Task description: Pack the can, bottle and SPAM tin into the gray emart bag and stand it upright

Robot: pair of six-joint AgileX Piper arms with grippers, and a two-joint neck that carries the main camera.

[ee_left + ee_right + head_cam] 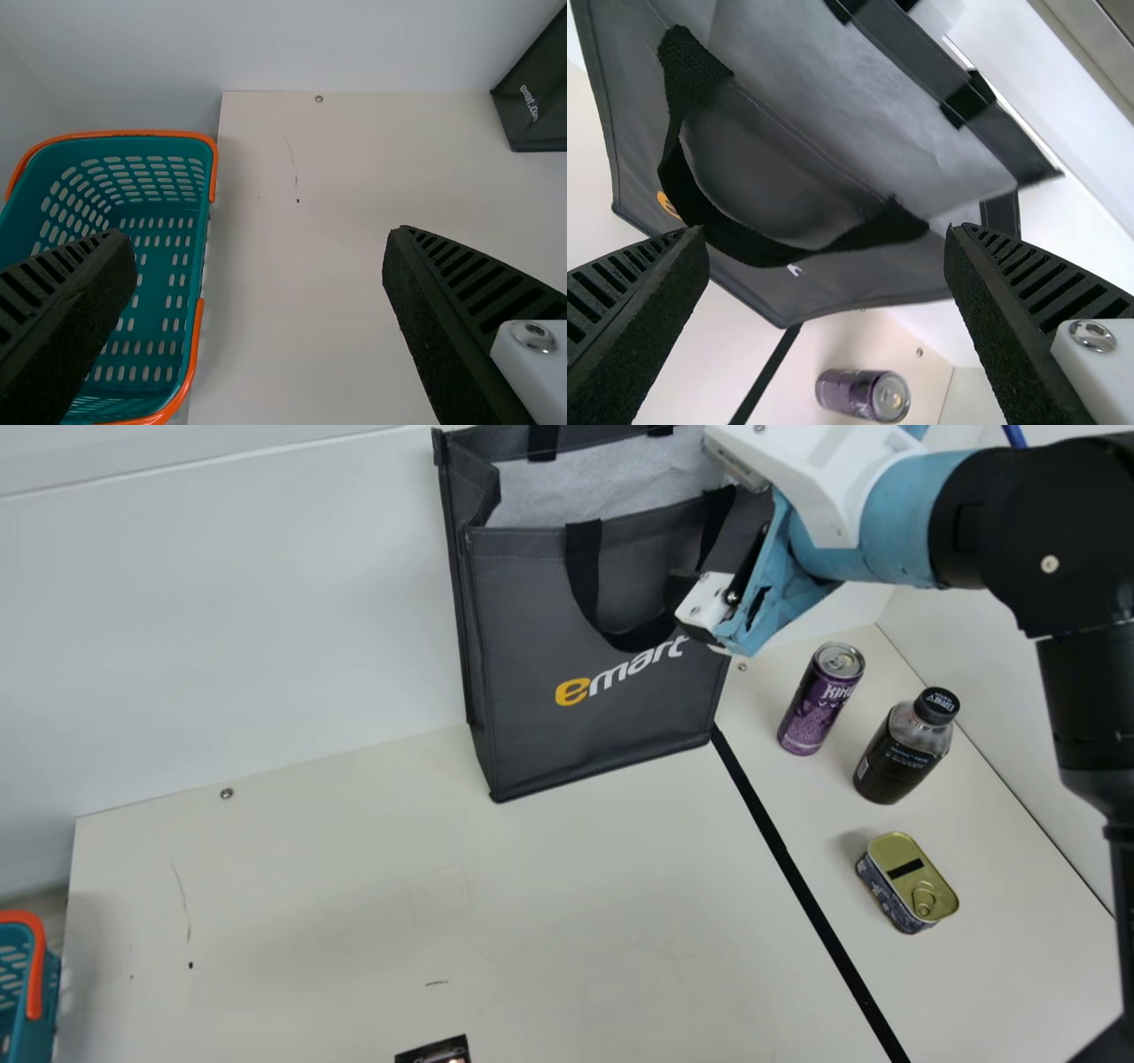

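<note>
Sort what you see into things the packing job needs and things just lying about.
For the job:
gray fabric emart bag
purple metal can
dark-filled bottle with black cap
rounded rectangular tin with gold-coloured lid

Lying about:
teal plastic basket with orange handles
long black strip on the table
dark object, mostly cut off

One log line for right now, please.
gray bag: upright, top open | right gripper: open, near handle | left gripper: open, empty | can, bottle, SPAM tin: on table, unpacked
</note>
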